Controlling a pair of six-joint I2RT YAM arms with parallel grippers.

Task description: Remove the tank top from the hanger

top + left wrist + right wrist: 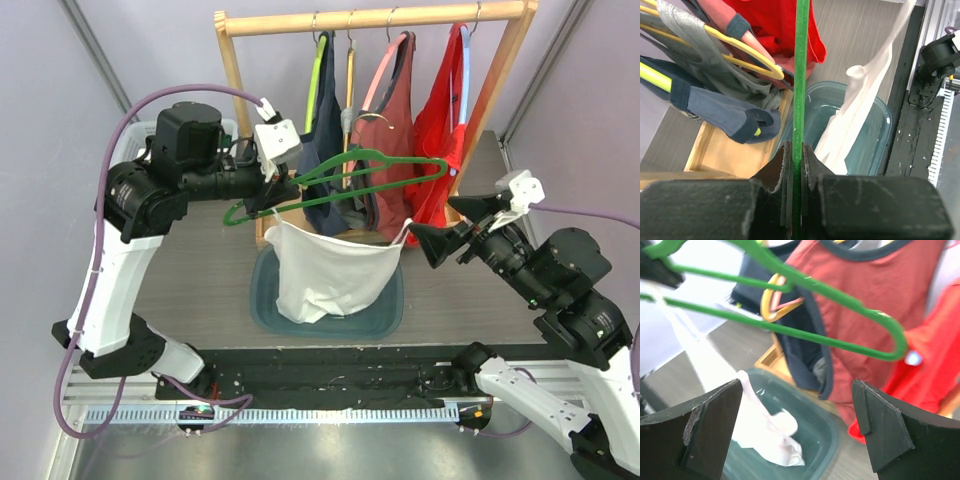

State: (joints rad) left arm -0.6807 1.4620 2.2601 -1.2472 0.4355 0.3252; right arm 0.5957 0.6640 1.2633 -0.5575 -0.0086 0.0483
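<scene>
My left gripper [268,195] is shut on the green hanger [370,185] near its left end and holds it level in front of the rack. In the left wrist view the hanger wire [800,75] runs straight between my shut jaws [799,150]. The white tank top [330,275] hangs below the hanger and its body sags into the teal bin [390,315]. Its left strap is up by my left gripper, its right strap up beside my right gripper [432,220]. The right gripper [797,385] is wide open with nothing between the jaws; the hanger [830,337] and the tank top [765,430] lie beyond it.
The wooden rack [370,18] behind holds several garments on hangers: navy [325,130], rust [390,110] and red [440,110]. Its wooden base [715,150] touches the bin's far side [880,125]. A black rail runs along the near table edge.
</scene>
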